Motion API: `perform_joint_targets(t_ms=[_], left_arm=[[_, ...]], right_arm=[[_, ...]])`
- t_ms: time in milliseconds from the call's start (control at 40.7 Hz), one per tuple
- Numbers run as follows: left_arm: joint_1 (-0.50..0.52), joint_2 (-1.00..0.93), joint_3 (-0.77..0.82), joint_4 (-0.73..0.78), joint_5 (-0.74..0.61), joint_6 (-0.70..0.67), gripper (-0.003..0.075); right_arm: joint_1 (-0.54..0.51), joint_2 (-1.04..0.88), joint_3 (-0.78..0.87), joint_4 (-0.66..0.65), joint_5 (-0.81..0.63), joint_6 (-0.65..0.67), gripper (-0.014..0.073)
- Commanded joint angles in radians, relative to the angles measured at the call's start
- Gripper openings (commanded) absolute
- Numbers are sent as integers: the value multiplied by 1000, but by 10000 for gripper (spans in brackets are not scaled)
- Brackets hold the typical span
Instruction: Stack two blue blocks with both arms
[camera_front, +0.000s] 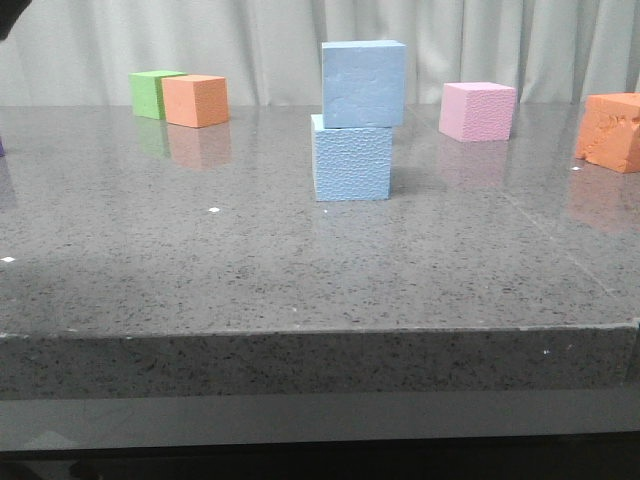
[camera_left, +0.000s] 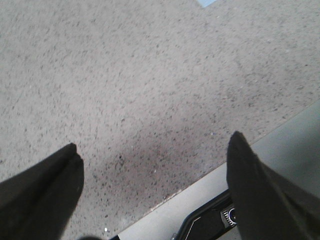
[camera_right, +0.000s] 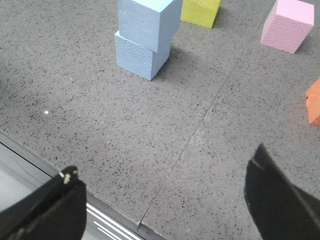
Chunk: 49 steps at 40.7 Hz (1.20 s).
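A smooth light blue block (camera_front: 363, 83) rests on a pebbly light blue block (camera_front: 351, 164) at the middle of the table, set a little to the right of it. The stack also shows in the right wrist view, smooth block (camera_right: 148, 20) on pebbly block (camera_right: 138, 57). My left gripper (camera_left: 154, 150) is open and empty over the table's front edge; a blue corner (camera_left: 206, 2) shows far off. My right gripper (camera_right: 162, 172) is open and empty above the front edge, well short of the stack. Only a bit of my left gripper shows in the front view.
A green cube (camera_front: 153, 92) and an orange cube (camera_front: 196, 100) stand at the back left. A pink cube (camera_front: 477, 110) stands at the back right, an orange block (camera_front: 612, 131) at the far right. A yellow cube (camera_right: 200, 11) sits behind the stack.
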<state>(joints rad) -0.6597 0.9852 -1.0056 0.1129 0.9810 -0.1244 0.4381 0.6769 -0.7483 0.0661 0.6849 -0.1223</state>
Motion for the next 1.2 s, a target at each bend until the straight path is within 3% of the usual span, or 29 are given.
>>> perform_joint_targets(t_ms=[0, 319, 736, 1031, 1178], left_arm=[[-6, -51, 24, 25, -77, -46, 566], [-6, -174, 135, 102, -90, -234, 566], [-8, -207, 144, 101, -266, -233, 566], [-8, -207, 152, -14, -275, 58, 566], [-8, -207, 160, -23, -289, 75, 566]], right_arm=[[-6, -1, -25, -6, -65, -13, 644], [-6, -1, -25, -6, -65, -13, 644], [-6, -1, -25, 6, -70, -12, 644], [-6, -1, -25, 18, -72, -12, 644], [-6, -1, -25, 18, -69, -12, 644]])
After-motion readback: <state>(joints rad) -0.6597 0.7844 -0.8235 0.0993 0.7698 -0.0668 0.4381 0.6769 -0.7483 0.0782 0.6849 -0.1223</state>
